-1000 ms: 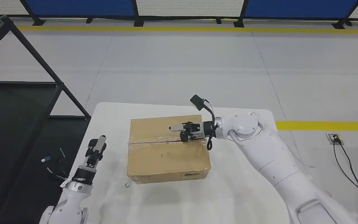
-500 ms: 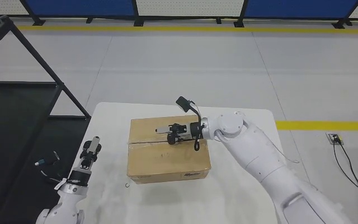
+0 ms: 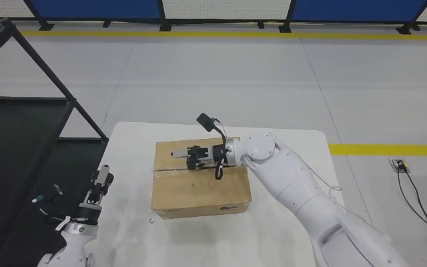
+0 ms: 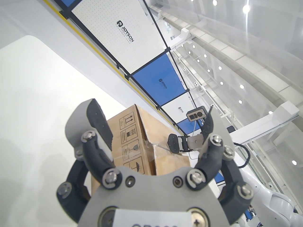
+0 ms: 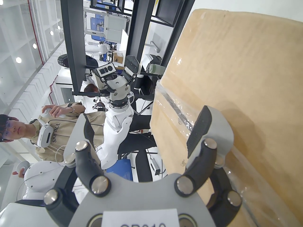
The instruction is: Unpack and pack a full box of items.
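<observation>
One cardboard box (image 3: 201,177) sits shut on the white bench (image 3: 133,143), directly under the right hand (image 3: 191,157). Its flaps are closed along a taped seam (image 5: 175,111), so whatever it contains is hidden. The arm behind the right hand also covers part of the box's far flap.

The right hand is released, with nothing between its fingers. One finger pad (image 5: 197,128) lies low over the box top just beside the seam and throws a shadow on the cardboard. Whether it touches the box cannot be told. The other finger stands off from the box top.

The left hand (image 4: 152,116) is also released and empty, with its fingers spread wide. It hangs at the bench's edge, and the box is well apart from it, out ahead of its fingertips. From this hand, one printed end of the box and a crumpled patch of tape at the upper corner can be seen. The lower part of the box is cut off behind the hand's own plate.

A small dark speck (image 3: 153,215) lies on the bench just off the box corner nearest the left hand. It is too small to identify.

Beyond both hands the floor (image 3: 200,80) is pale grey and crossed by a yellow line (image 3: 200,33). Blue and white partition panels (image 3: 93,8) stand behind the line. A black metal frame (image 3: 47,73) rises on the left hand's outer side. A floor socket with a cable (image 3: 398,165) lies far out past the right arm.
</observation>
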You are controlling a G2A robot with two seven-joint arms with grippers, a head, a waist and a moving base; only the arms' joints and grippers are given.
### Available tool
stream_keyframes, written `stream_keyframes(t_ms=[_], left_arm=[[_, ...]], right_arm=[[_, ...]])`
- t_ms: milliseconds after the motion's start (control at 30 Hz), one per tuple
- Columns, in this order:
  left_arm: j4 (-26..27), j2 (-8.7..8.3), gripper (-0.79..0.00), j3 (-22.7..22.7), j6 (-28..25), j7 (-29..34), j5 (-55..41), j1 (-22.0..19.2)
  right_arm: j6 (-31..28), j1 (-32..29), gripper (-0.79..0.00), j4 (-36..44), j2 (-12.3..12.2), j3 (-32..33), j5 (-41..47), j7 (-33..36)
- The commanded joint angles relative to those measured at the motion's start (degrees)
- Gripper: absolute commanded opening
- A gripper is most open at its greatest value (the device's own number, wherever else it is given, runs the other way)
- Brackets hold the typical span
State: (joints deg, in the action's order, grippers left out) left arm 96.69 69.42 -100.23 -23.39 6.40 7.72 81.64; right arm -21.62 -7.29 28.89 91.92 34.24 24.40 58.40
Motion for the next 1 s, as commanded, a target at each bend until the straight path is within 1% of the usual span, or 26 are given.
stream_keyframes(t_ms=[0, 133, 433, 567, 700, 767, 833, 967], left_arm=[[0.0, 0.00, 0.000, -0.1, -0.1, 0.0, -0.2, 0.2], [-0.3, 0.00, 0.000, -0.4, -0.3, -0.1, -0.5, 0.5], [-1.1, 0.02, 0.000, -0.4, -0.3, 0.0, -0.9, 0.5], [-1.3, 0.03, 0.000, -0.4, -0.4, 0.0, -1.3, 0.4], [-1.6, 0.03, 0.000, -0.5, -0.7, 0.2, -1.6, 0.4], [-1.9, 0.03, 0.000, -0.5, -0.7, 0.3, -1.7, 0.3], [-2.1, 0.04, 0.000, -0.4, -0.7, 0.3, -1.7, 0.2], [-2.1, 0.03, 0.000, -0.1, -0.6, 0.7, -1.4, 0.0]], right_arm=[[-0.3, 0.2, 0.000, -1.0, 0.8, -0.3, -0.3, -0.8], [-0.2, 0.5, 0.000, -3.0, 2.4, -0.9, -0.3, -0.9], [-3.9, 1.3, 0.000, -6.7, 5.7, -0.9, 0.5, -2.0], [-4.2, 1.6, 0.000, -8.2, 6.9, -1.0, 0.4, -2.0], [-3.6, 2.1, 0.000, -9.7, 8.0, -1.0, 0.4, -0.3], [-3.8, 2.2, 0.000, -10.3, 8.3, -0.3, 1.8, 2.1], [-2.7, 2.7, 0.000, -11.4, 8.5, 0.1, 2.5, 5.4], [-2.9, 3.3, 0.000, -12.8, 8.5, 1.0, 3.0, 7.9]])
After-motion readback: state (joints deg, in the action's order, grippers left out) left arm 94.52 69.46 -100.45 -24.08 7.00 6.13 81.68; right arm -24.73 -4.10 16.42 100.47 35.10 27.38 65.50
